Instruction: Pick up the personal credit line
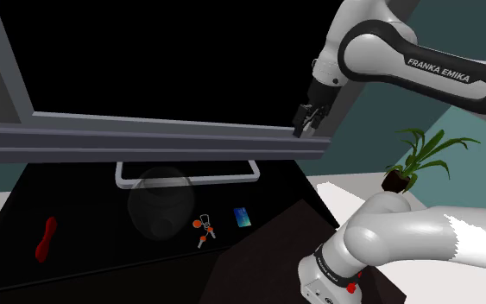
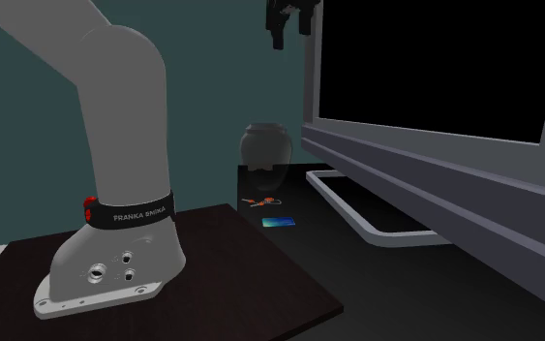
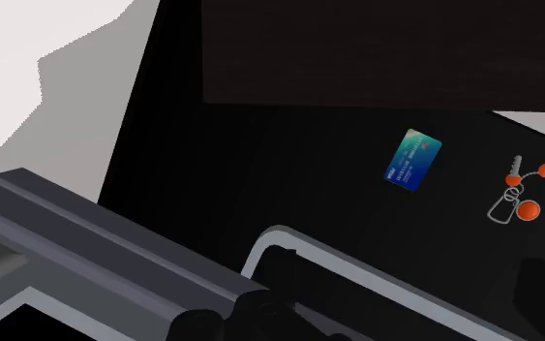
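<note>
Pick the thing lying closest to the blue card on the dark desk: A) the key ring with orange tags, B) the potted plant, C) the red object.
A: in the shoulder view the key ring lies just beside the blue card, while the red object and the potted plant are both much farther from it, on opposite sides.

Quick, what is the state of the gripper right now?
Gripper: open or closed cannot be told; the blue card lies apart from it, not held.
</note>
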`<action>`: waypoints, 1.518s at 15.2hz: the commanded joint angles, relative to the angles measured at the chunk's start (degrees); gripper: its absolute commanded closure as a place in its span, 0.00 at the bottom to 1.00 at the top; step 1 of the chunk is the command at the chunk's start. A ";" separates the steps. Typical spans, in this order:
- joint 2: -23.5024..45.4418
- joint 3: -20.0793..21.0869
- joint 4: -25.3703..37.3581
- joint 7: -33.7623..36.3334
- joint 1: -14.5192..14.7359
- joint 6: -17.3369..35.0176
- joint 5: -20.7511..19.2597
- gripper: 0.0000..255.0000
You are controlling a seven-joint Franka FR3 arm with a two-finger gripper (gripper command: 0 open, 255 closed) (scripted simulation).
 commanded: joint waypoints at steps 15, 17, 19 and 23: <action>4.35 3.77 -23.13 12.90 0.27 24.62 7.67 0.00; 6.80 4.47 -25.47 14.59 0.64 29.11 9.06 0.00; 9.88 5.20 -27.48 16.21 1.11 33.92 10.57 0.00; 18.07 6.65 -30.34 19.08 2.36 44.51 13.99 0.00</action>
